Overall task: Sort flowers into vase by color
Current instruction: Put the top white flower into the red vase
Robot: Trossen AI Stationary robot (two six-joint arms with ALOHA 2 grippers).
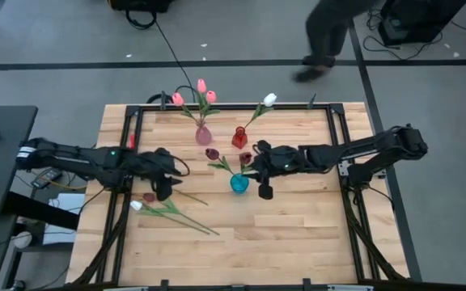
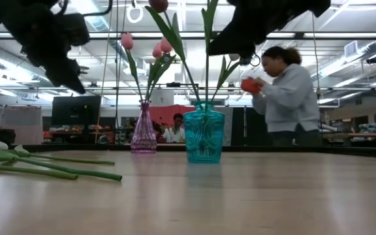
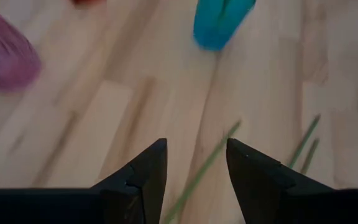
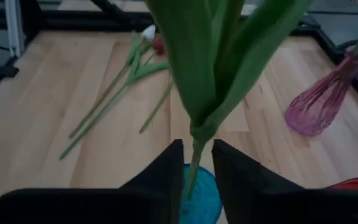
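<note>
The right tool (image 4: 194, 163) straddles a tulip stem (image 4: 196, 163) in the blue vase (image 1: 239, 183), prongs slightly apart. The left tool (image 3: 194, 163) hangs parted over loose tulips (image 1: 168, 208) on the counter (image 1: 298, 234). These are light and floppy; I'd grip mid-stem.

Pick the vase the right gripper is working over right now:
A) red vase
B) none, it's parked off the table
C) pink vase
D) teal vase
D: in the right wrist view the right gripper has its fingers on either side of a green stem that runs down into the teal vase; the pink vase stands apart to the side.
</note>
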